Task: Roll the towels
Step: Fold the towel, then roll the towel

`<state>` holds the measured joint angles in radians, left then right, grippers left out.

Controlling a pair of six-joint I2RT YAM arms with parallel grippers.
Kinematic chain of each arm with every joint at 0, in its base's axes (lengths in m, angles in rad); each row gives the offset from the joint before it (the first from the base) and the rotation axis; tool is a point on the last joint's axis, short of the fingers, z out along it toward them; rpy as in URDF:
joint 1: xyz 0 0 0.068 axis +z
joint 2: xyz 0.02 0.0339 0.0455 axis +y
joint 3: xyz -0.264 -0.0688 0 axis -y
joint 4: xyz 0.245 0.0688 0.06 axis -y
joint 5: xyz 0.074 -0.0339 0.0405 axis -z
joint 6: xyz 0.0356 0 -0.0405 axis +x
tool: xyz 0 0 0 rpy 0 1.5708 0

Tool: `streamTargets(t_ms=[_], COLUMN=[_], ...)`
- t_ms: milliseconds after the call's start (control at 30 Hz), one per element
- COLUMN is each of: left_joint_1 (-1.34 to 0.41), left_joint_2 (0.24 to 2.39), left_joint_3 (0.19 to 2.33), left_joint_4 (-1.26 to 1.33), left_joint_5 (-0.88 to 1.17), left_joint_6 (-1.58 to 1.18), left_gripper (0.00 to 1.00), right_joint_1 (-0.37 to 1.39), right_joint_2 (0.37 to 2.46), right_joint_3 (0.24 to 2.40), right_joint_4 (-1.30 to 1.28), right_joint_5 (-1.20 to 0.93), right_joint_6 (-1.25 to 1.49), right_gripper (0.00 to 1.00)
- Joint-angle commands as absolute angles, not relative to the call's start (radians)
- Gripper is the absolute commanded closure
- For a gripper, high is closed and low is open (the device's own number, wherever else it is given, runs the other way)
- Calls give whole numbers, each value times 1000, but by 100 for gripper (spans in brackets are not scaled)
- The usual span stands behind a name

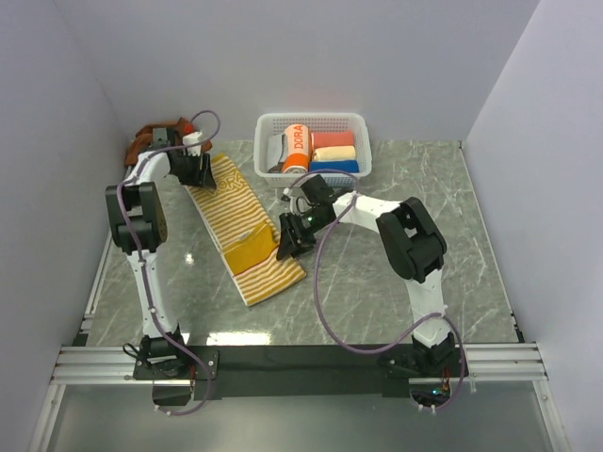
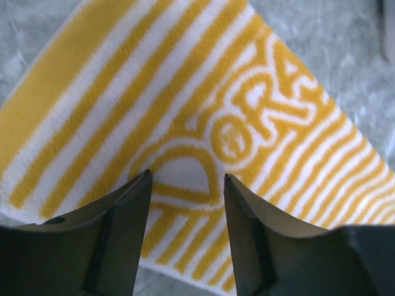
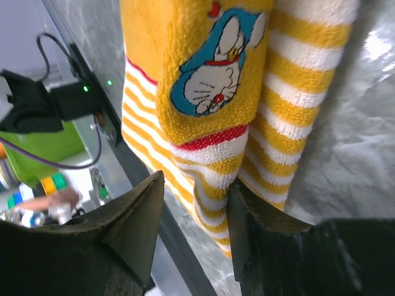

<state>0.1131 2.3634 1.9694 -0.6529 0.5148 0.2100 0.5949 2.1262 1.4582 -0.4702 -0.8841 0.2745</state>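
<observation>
Setup: left gripper (image 2: 186, 174) and right gripper (image 3: 196, 179) hang released over the flat striped towel (image 1: 236, 212); next you pinch an end.

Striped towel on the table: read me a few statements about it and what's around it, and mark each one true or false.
1. The striped towel is rolled up. False: it lies spread out, unrolled, on the table.
2. The left pincer is over the towel's far end, jaws apart and holding nothing. True.
3. The rust-brown towel sits in the white basket. False: it is bunched in the back left corner, outside the basket.
4. The striped towel has a cartoon cat patch, seen in the right wrist view. True.
</observation>
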Motion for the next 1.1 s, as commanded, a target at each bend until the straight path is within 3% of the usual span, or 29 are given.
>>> streamTargets(t_ms=[0, 200, 533, 700, 833, 1067], left_joint_1=[130, 106, -256, -466, -745, -899], left_joint_2=[2206, 1724, 1143, 1029, 1023, 1176], left_joint_3=[1889, 1476, 852, 740, 678, 660], left_joint_4=[-588, -523, -480, -451, -422, -324], left_joint_5=[653, 661, 415, 316, 165, 3], left_joint_6=[242, 296, 514, 488, 447, 407], left_gripper=[42, 38, 31, 30, 30, 35], right_joint_1=[569, 454, 540, 603, 640, 637], right_joint_2=[2031, 1983, 2078, 2160, 2238, 2356], right_joint_3=[1436, 1514, 1773, 1816, 1835, 1836], right_joint_4=[-374, -567, -597, -563, -549, -563], right_joint_5=[-879, -768, -951, -988, -960, -854], right_joint_6=[385, 177, 210, 242, 245, 224], right_gripper=[48, 48, 53, 53, 54, 59])
